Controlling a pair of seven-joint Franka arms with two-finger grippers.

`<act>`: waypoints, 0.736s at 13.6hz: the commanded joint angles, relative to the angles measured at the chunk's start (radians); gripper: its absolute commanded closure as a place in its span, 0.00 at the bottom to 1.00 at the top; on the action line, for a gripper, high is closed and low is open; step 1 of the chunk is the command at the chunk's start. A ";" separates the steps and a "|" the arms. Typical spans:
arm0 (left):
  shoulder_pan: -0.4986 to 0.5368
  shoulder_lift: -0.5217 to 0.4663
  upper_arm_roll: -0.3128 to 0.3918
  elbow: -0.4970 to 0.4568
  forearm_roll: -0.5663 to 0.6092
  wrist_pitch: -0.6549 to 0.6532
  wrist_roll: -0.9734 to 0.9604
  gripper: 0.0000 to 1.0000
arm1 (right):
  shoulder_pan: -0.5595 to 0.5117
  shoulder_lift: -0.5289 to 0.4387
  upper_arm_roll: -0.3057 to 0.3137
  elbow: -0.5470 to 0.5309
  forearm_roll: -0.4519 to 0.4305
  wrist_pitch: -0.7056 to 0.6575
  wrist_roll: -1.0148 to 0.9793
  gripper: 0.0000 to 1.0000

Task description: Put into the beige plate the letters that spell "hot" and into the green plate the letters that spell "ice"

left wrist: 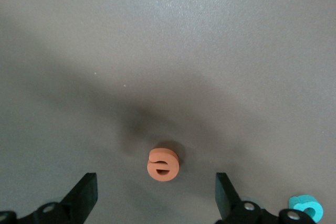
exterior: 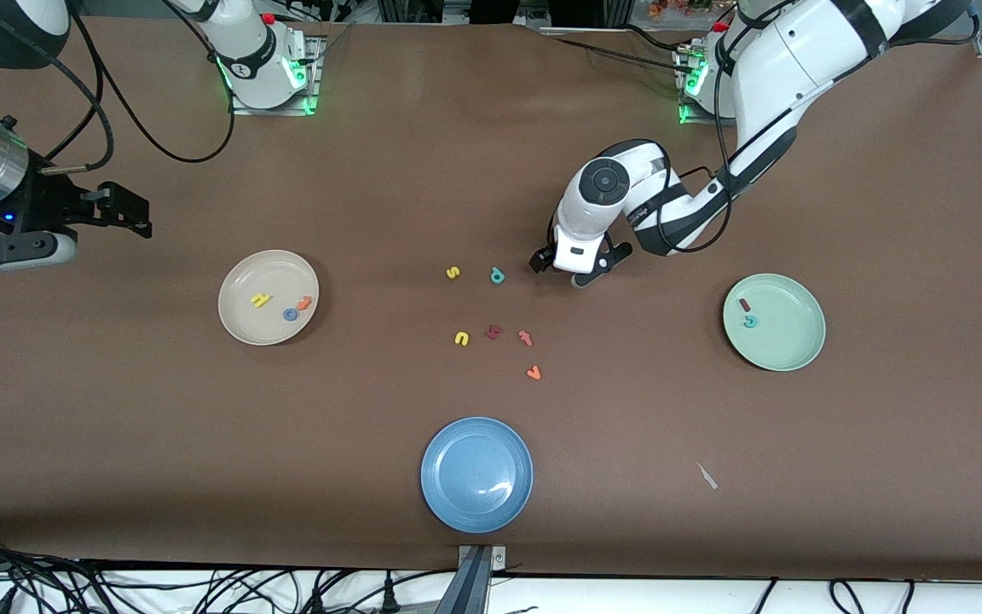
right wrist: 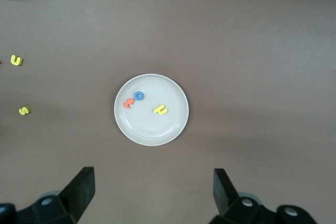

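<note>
The beige plate [exterior: 244, 324] [right wrist: 152, 132] at the right arm's end holds a yellow h [exterior: 261, 300] [right wrist: 160, 109], a blue o [exterior: 290, 314] [right wrist: 139, 96] and an orange t [exterior: 304, 302] [right wrist: 128, 103]. The green plate [exterior: 789, 341] at the left arm's end holds a dark red i [exterior: 745, 304] and a teal c [exterior: 749, 321]. My left gripper [exterior: 578, 266] [left wrist: 156, 183] is low over mid-table and open. An orange e [left wrist: 163, 164] lies flat on the cloth just ahead of its fingertips; the hand hides it in the front view. My right gripper [exterior: 137, 213] [right wrist: 154, 182] is drawing away, open and empty, high beside the beige plate.
Loose letters lie mid-table: yellow s [exterior: 453, 273], teal p [exterior: 497, 275] [left wrist: 305, 207], yellow u [exterior: 461, 338], a dark red letter [exterior: 493, 332], a salmon letter [exterior: 526, 338], an orange one [exterior: 533, 372]. A blue plate [exterior: 476, 474] sits nearest the camera, a pale scrap [exterior: 707, 476] beside it.
</note>
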 commanded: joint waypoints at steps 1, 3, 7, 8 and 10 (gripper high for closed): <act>-0.012 0.008 0.004 0.009 0.039 0.007 -0.045 0.04 | -0.008 -0.001 -0.012 0.026 0.020 -0.016 -0.023 0.00; -0.015 0.009 0.004 0.009 0.039 0.007 -0.046 0.11 | -0.008 -0.001 -0.013 0.026 0.021 -0.016 -0.021 0.00; -0.020 0.008 0.030 0.018 0.045 0.024 -0.049 0.18 | -0.008 -0.003 -0.013 0.028 0.025 -0.019 -0.020 0.00; -0.018 0.008 0.036 0.022 0.051 0.032 -0.051 0.18 | -0.008 -0.003 -0.013 0.028 0.025 -0.019 -0.020 0.00; -0.021 0.014 0.059 0.025 0.052 0.043 -0.051 0.20 | -0.008 -0.003 -0.013 0.028 0.025 -0.017 -0.021 0.00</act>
